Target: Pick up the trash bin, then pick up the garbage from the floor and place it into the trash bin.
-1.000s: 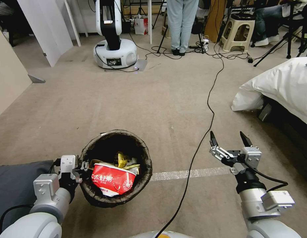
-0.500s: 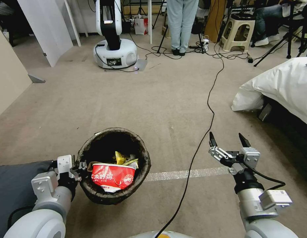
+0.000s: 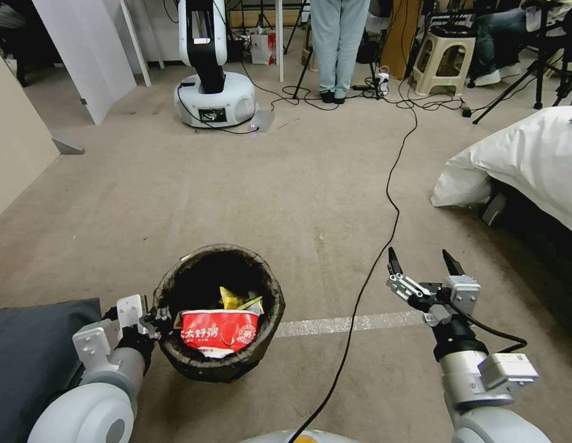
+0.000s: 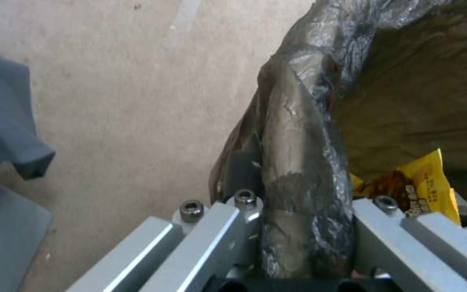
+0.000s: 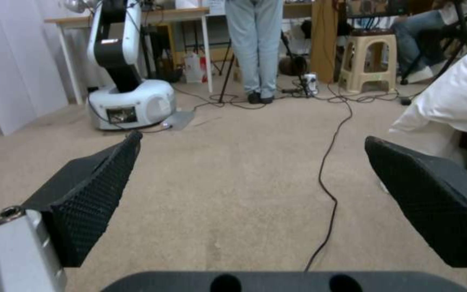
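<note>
Dark liner plastic sits clamped in the left gripper (image 3: 155, 319) at the trash bin (image 3: 219, 369) rim, apparently just above the carpet (image 3: 286, 203), so keep it level while the right gripper (image 3: 421, 266), fingers apart, hovers empty.

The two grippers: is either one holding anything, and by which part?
The left gripper holds the trash bin by its rim, fingers clamped over the bag liner folded there. The right gripper is open, holding nothing.
</note>
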